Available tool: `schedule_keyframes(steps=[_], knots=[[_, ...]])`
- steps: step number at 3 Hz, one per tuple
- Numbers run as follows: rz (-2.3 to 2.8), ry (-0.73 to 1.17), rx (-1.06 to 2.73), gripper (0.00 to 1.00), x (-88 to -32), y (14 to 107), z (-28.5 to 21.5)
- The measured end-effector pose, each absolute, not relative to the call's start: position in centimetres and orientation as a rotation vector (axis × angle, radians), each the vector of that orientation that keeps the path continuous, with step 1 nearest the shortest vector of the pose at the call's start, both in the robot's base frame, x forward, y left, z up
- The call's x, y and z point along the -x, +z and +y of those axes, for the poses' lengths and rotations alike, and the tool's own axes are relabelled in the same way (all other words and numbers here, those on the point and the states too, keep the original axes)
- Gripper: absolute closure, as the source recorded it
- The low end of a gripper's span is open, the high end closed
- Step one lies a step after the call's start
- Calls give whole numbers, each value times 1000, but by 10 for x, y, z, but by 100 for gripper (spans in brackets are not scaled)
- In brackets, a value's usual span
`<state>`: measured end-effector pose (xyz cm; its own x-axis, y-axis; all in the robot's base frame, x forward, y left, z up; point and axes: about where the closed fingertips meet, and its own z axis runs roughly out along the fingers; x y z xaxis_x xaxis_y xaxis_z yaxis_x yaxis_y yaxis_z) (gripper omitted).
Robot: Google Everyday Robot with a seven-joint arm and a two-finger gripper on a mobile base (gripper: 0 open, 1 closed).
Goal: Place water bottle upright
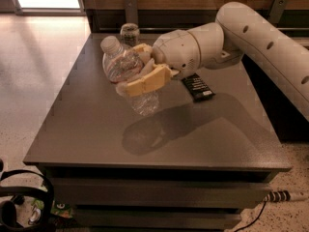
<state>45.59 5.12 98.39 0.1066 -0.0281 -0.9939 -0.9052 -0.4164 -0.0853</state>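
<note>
One tool [132,67] around tilted water bottle [118,62]

Gripper [133,70] with water bottle [118,64] above table [87,144]; packet [198,87] right, can [129,33] behind; front free.

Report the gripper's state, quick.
Gripper: shut on the clear ribbed plastic water bottle with a white cap, holding it tilted above the dark grey table.

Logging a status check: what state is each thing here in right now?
gripper: shut on the water bottle, above the table.
water bottle: capped, tilted, cap up-left, held off the table.
can: upright at the table's far edge.
black packet: lying flat on the table.
</note>
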Motion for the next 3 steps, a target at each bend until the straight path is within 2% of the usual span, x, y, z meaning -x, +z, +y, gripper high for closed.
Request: schedule_keyframes(steps=[1, 3], knots=[[796, 1399, 1445, 100, -450, 1006, 59], [810, 1343, 1449, 100, -450, 1017, 65]])
